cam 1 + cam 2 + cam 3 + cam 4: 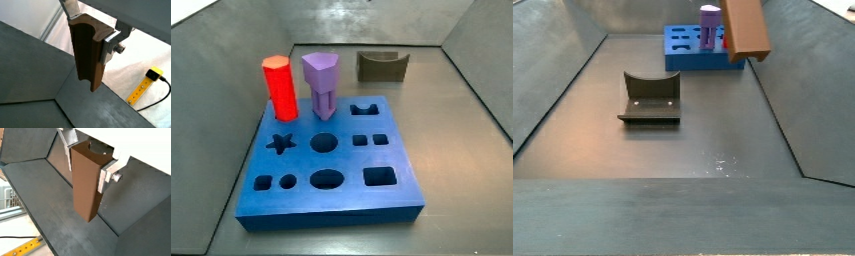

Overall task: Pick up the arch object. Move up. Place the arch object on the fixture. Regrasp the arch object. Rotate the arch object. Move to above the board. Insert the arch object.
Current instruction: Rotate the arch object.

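Observation:
My gripper (91,31) is shut on the arch object (87,55), a long brown column with an arch notch along one face. It also shows in a wrist view (87,188), with a silver finger (110,172) clamped on its side. In a side view the arch object (748,26) hangs high near the right wall, beside the board (684,52); the gripper itself is cut off there. The fixture (651,98) sits on the floor, apart from it, and shows at the back in a side view (382,66). The blue board (331,185) has an arch hole (365,108).
A red hexagonal peg (281,88) and a purple pentagonal peg (321,82) stand in the board's back holes. Sloping grey walls (553,80) ring the floor. A yellow bar with a black cable (143,89) lies outside the bin.

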